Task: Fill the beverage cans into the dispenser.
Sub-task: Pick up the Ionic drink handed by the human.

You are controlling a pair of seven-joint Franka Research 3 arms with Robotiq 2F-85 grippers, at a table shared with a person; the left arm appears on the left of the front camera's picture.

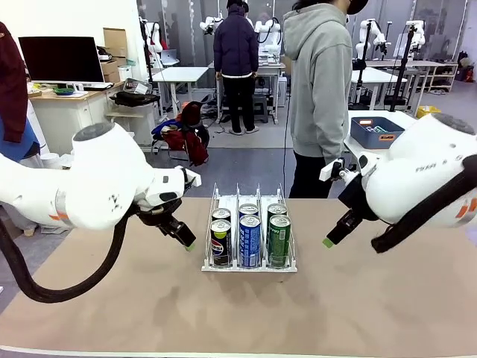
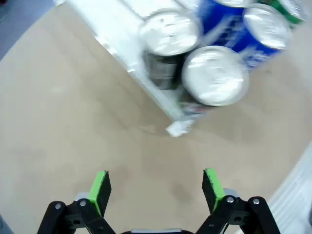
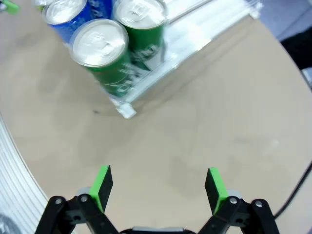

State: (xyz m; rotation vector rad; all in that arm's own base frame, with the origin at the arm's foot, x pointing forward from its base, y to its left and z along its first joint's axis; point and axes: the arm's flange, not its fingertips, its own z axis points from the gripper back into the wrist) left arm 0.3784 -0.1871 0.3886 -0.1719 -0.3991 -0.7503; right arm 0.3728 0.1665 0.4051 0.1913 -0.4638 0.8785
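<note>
The white wire dispenser (image 1: pixel 250 265) stands mid-table with cans upright in all three lanes: two black Pepsi cans (image 1: pixel 220 242) on the left, two blue cans (image 1: pixel 250 241) in the middle, two green cans (image 1: pixel 279 240) on the right. My left gripper (image 1: pixel 186 242) hangs just left of the rack, open and empty. In the left wrist view my gripper (image 2: pixel 156 185) looks down on the black cans (image 2: pixel 214 75) and the rack's corner (image 2: pixel 178 127). My right gripper (image 1: pixel 329 240) hovers right of the rack, open and empty. At the top left of the right wrist view are the green cans (image 3: pixel 105 51).
A person in a grey hoodie (image 1: pixel 320 82) stands at the table's far edge behind the rack. A blue bin (image 1: pixel 376 133) sits on a white table behind to the right. Bare tabletop (image 1: pixel 238 313) stretches in front of the rack.
</note>
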